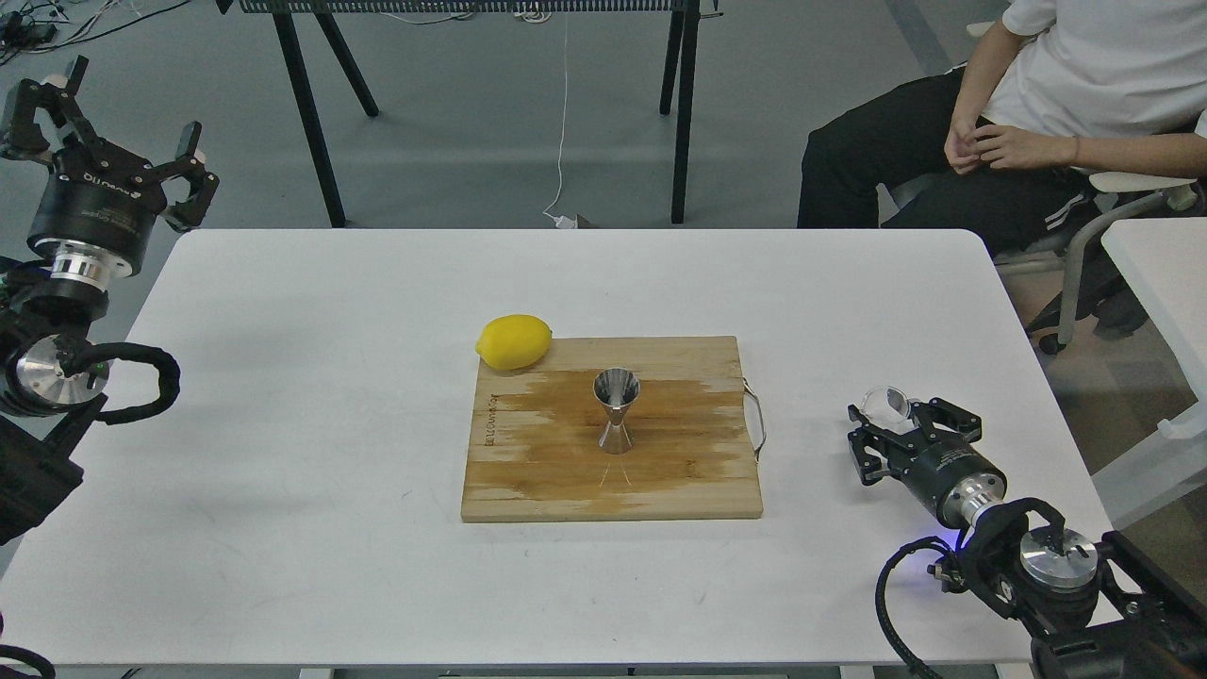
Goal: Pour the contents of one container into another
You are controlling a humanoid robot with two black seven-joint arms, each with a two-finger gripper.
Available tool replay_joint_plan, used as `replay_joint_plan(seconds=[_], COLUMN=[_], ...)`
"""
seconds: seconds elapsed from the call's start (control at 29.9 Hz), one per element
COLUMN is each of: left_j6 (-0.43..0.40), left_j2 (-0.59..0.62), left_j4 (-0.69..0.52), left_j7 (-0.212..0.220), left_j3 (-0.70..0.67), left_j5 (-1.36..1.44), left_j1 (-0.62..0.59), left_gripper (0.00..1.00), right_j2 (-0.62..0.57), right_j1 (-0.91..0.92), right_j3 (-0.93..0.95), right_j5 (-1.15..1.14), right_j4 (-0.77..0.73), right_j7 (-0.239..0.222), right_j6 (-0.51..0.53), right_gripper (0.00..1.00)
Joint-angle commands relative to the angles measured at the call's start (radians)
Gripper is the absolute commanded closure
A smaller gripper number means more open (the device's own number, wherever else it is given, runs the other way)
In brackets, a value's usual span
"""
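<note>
The shiny steel jigger (616, 410) stands upright in the middle of a wooden cutting board (528, 471). The small clear glass cup (887, 402) is low over the table's right side, well to the right of the board, held between the fingers of my right gripper (903, 426), which is shut on it. Whether the cup touches the table cannot be made out, and its contents do not show. Off the table's far left corner my left gripper (118, 118) is raised and open, holding nothing.
A yellow lemon (514, 340) lies at the board's back left corner. The board has a wire handle (757, 426) on its right edge. A seated person (990, 141) is beyond the white table's (283, 377) back right corner. Black table legs (311, 123) stand behind.
</note>
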Motion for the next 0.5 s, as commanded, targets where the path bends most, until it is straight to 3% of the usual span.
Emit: replay_joint_plan(seconds=[0.0,0.3,0.47], left_j6=[0.0,0.0,0.0], left_j2=[0.0,-0.001,-0.001], left_j4=[0.0,0.0,0.0], left_j7=[0.0,0.0,0.0], left_j3=[0.0,0.003,0.005], left_j5=[0.0,0.0,0.0], left_j1=[-0.003,0.0,-0.001], left_gripper=[0.0,0.0,0.0], right_j2=[-0.001,-0.003,-0.004], right_j1=[0.002,0.002,0.002], right_j3=[0.0,-0.001,0.0], right_j5=[0.0,-0.002,-0.002], right_j4=[-0.001,-0.004,-0.004], right_j7=[0.0,0.003,0.005], right_j6=[0.002,0.008,0.008], right_gripper=[0.61,0.36,0.32])
